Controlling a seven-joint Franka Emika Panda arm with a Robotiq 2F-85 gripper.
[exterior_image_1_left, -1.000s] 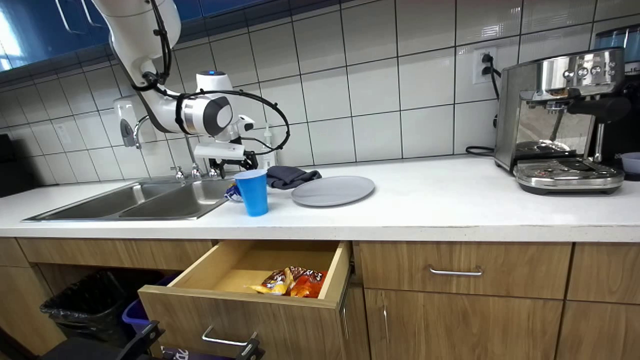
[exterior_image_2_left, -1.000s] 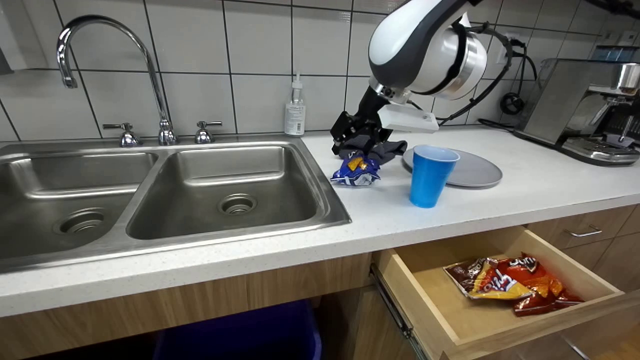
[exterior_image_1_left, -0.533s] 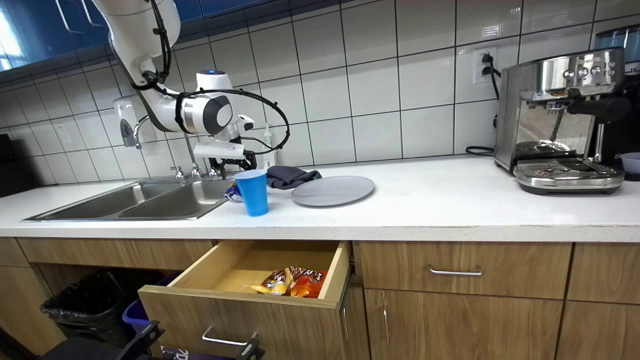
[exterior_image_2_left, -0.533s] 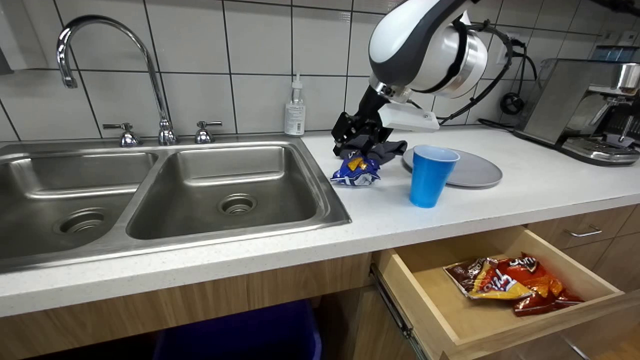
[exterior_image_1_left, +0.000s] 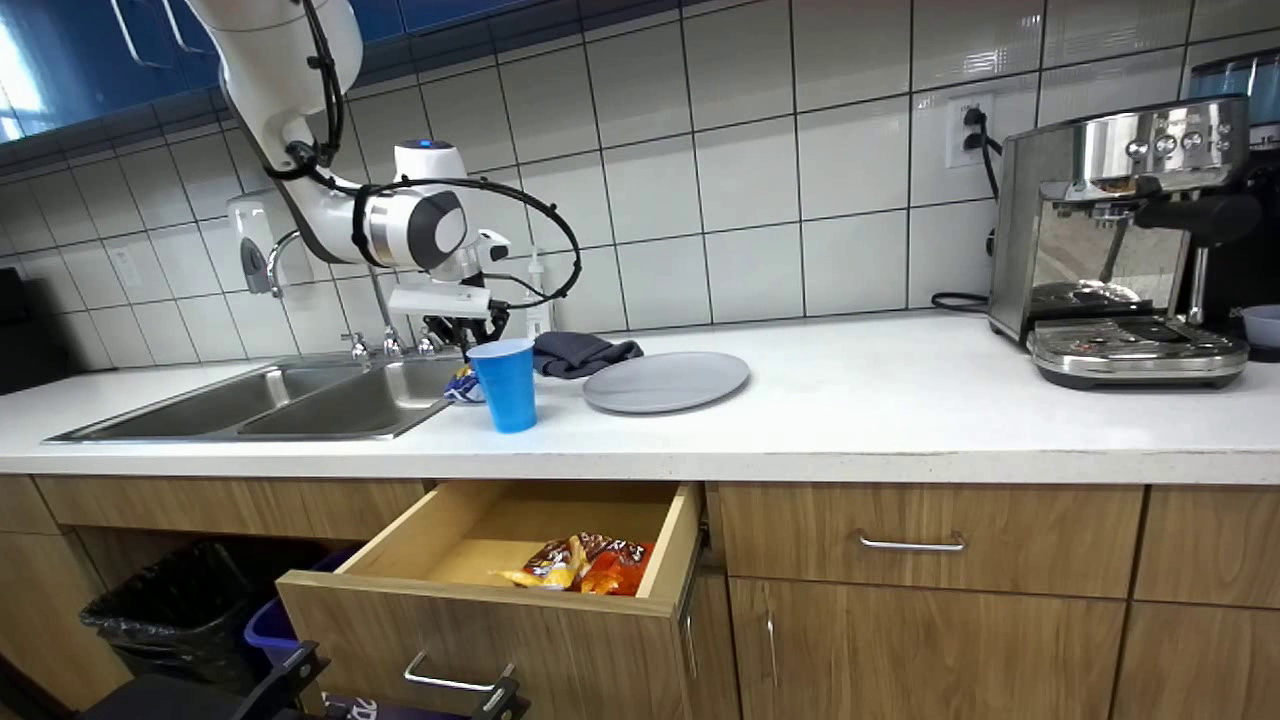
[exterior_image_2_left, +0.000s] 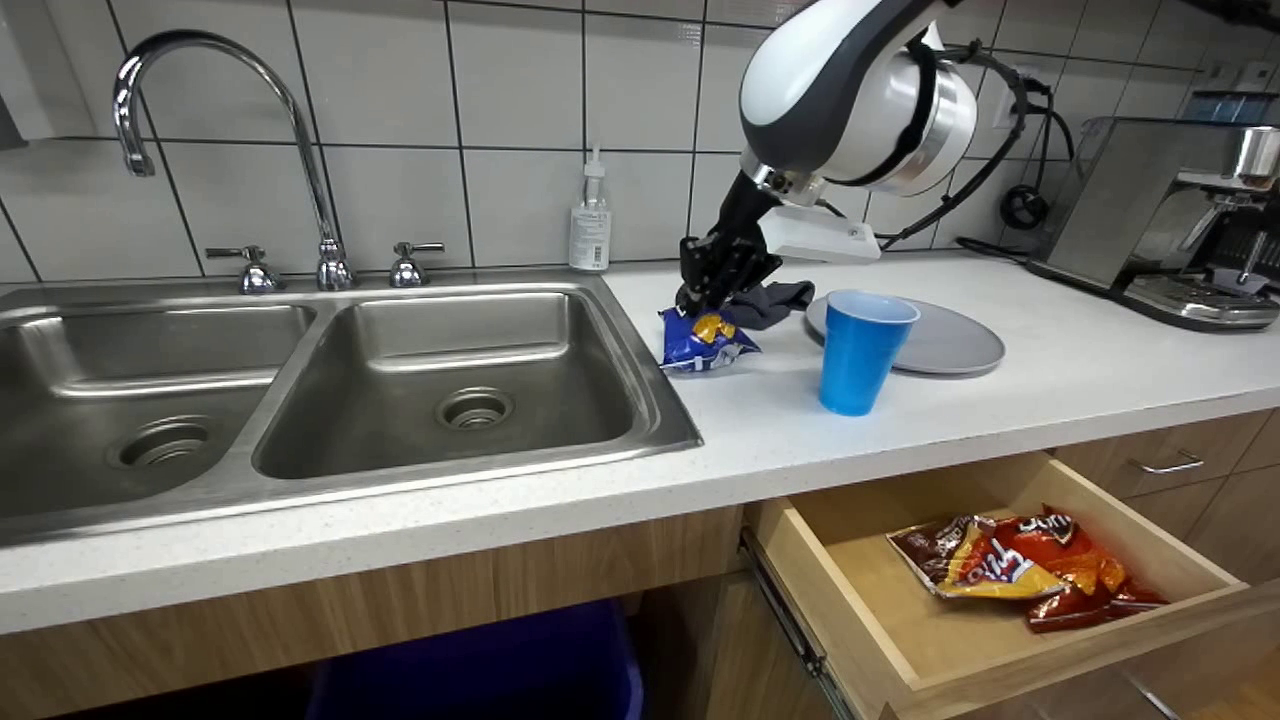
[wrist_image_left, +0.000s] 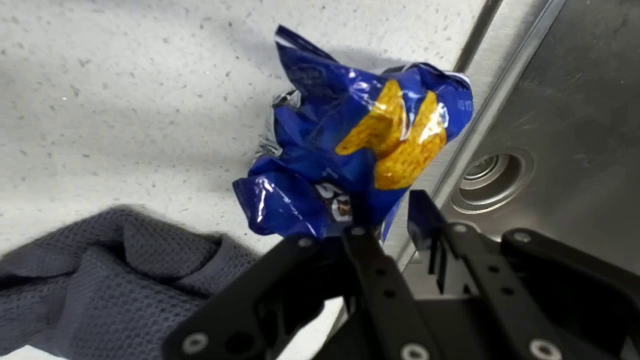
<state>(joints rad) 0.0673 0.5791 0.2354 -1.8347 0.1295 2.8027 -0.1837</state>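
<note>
Pincer narrow at crumpled blue tortilla-chip bag; cannot tell whether gripping. Glossy folds could slip, dropping it into sink, left in both exterior views.

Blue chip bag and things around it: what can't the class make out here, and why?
Blue chip bag: partly behind the blue cup in an exterior view.
Whether the gripper pinches it: in the wrist view, fingers cover its lower edge.
Gray cloth: cut off by the wrist view's left edge.
Pump bottle's label: print too small in an exterior view.
</note>
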